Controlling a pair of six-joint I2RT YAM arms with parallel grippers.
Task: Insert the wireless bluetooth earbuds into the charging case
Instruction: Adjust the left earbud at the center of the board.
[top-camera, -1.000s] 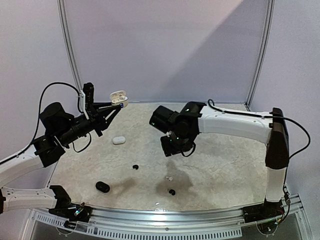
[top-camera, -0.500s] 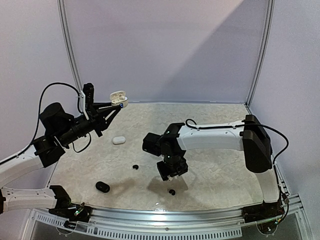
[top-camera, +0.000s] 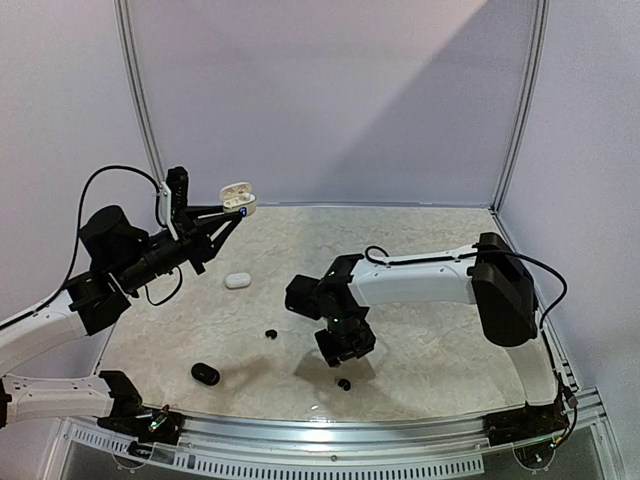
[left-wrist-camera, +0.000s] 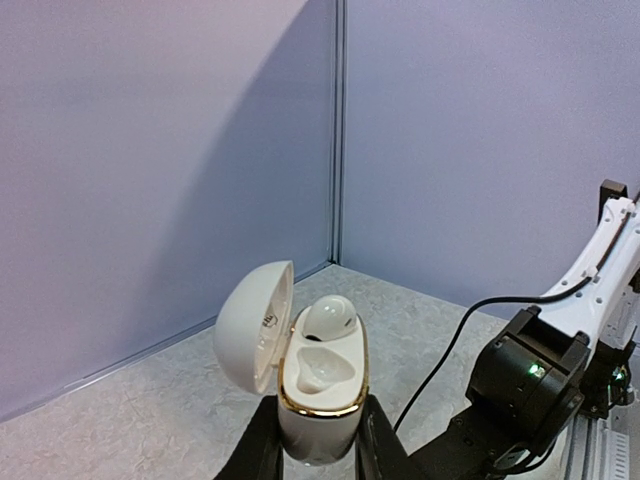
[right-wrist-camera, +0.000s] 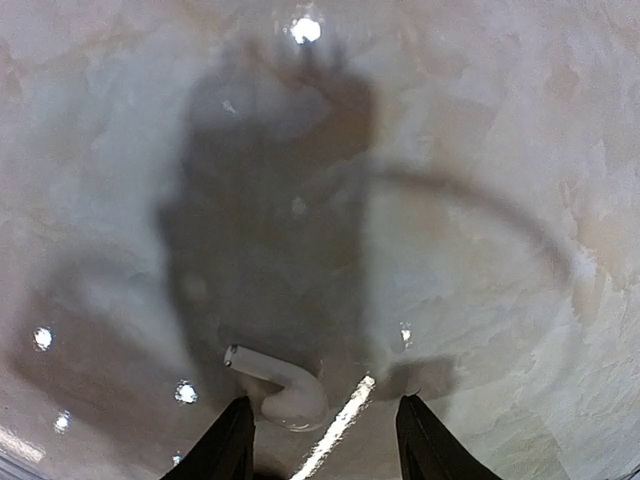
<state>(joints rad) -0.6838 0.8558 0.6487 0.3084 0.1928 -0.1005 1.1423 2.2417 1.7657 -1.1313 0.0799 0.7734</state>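
Left jaws grip the open white case (left-wrist-camera: 320, 425) aloft, 1 white earbud (left-wrist-camera: 328, 315) seated inside. Right jaws stand open, low over the bench (right-wrist-camera: 500, 150), straddling 1 stemmed white earbud (right-wrist-camera: 285, 395) lying there.

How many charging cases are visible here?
3. An open white pebble-shaped case in the left gripper; a closed white case on the table, left of centre; a black oval case near the front left edge.

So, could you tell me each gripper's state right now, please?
Left gripper: shut on the open white case.
Right gripper: jaws open, straddling a white earbud, not gripping it.
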